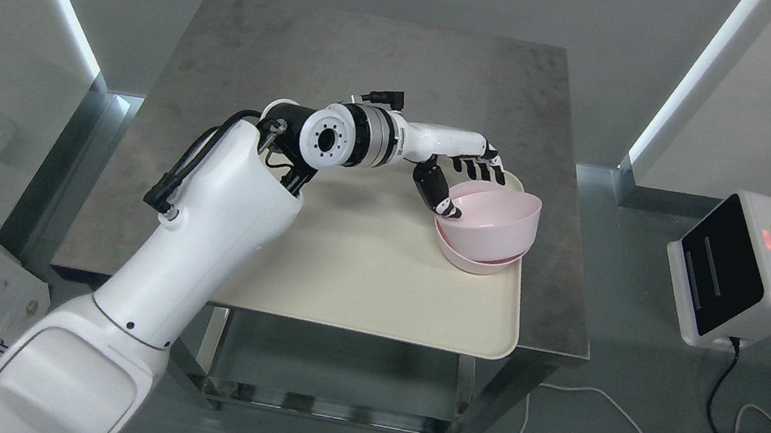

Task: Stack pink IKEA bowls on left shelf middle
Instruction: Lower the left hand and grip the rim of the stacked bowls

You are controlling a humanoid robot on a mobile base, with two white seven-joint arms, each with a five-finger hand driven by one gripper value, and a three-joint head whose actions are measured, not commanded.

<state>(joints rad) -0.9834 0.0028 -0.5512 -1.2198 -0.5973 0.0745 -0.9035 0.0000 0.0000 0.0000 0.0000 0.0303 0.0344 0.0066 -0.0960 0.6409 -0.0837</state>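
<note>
The left hand (461,178) grips the upper pink bowl (497,216), tilted on another.

Bare cream tray (377,282) surface left and front of the stacked pink bowls (492,227), grey table (303,49) top clear behind the tray, left arm (222,210) blocking the tray's left side, left hand (457,177) occupying the bowls' rear-left rim

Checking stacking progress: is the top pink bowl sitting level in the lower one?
No, the top bowl sits tilted in the lower bowl, left hand gripping its rim.
</note>
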